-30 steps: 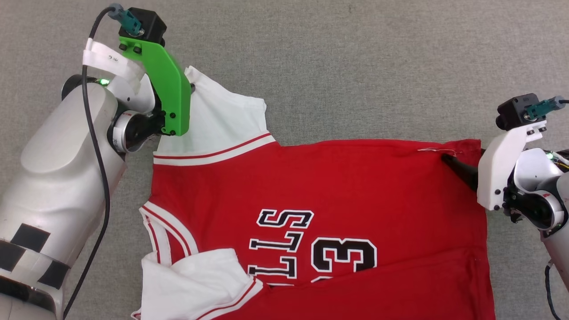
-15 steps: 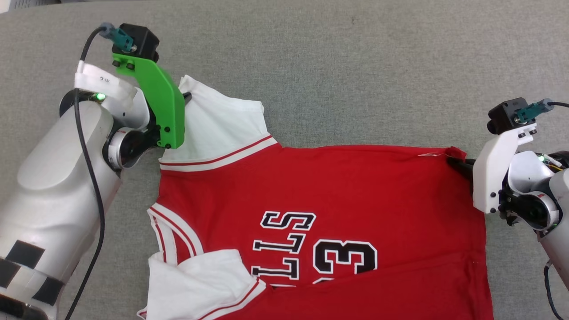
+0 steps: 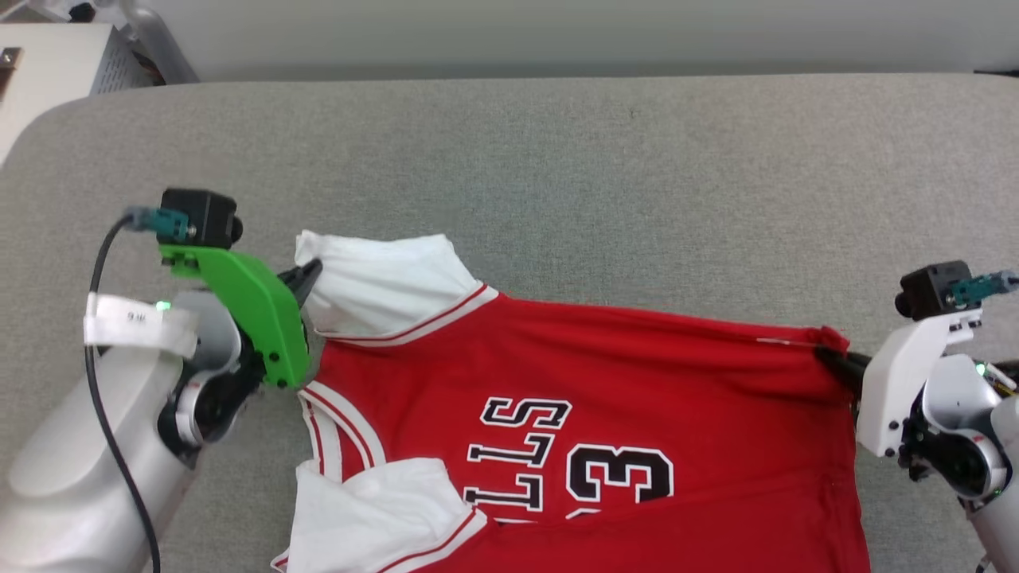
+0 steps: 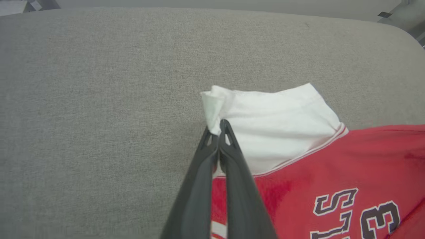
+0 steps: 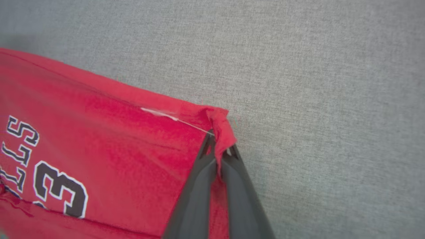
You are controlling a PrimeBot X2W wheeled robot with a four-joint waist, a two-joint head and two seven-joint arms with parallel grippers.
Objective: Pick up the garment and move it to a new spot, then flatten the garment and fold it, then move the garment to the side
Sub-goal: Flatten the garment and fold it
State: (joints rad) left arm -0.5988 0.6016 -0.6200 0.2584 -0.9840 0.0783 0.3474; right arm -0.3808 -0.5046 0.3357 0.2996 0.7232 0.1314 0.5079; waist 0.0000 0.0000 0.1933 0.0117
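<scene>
The garment, a red shirt with white sleeves and black-and-white lettering, stretches between my two arms above the grey surface. My left gripper is shut on the edge of the far white sleeve; the left wrist view shows its dark fingers pinching that sleeve's corner. My right gripper is shut on the red hem corner at the right. In the right wrist view, red cloth bunches between the closed fingers. A second white sleeve lies folded over near the bottom edge.
The grey fabric-covered surface runs wide beyond the shirt to a rounded far edge. A pale box stands past its far left corner. A black cable hangs along my left arm.
The right gripper closed on the red hem corner. Both arms drew the shirt's far edge toward me and up, and the head camera tilted so the far edge came into view.
</scene>
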